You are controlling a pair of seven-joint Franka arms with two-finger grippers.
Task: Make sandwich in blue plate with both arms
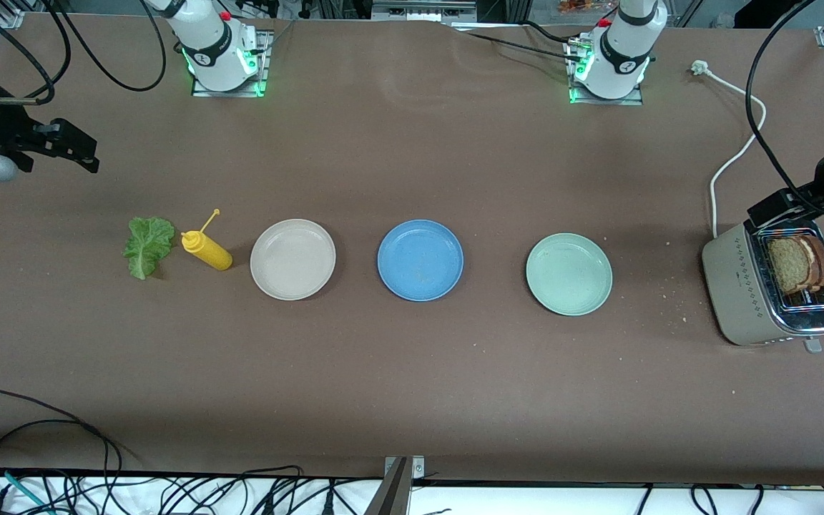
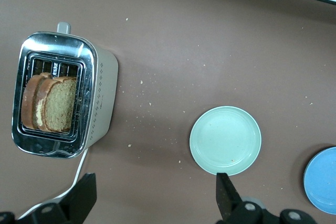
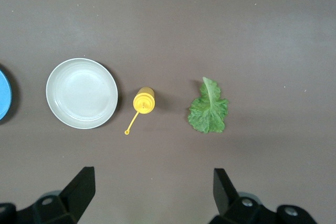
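The blue plate [image 1: 420, 260] lies bare at the table's middle, between a beige-white plate [image 1: 292, 259] and a pale green plate [image 1: 569, 274]. Two brown bread slices [image 1: 802, 265] stand in the toaster [image 1: 741, 286] at the left arm's end; the left wrist view shows these slices [image 2: 50, 103] too. A green lettuce leaf [image 1: 147, 246] lies flat at the right arm's end. My left gripper [image 1: 777, 211] hangs open and empty in the air by the toaster, its jaws [image 2: 156, 182] wide. My right gripper [image 1: 86, 154] hovers open and empty [image 3: 153, 174] over the table near the lettuce [image 3: 208, 108].
A yellow squeeze bottle [image 1: 206, 249] lies between the lettuce and the beige-white plate. The toaster's white cord [image 1: 730, 154] runs toward the left arm's base. Crumbs dot the table between the green plate and the toaster. Cables hang along the table's near edge.
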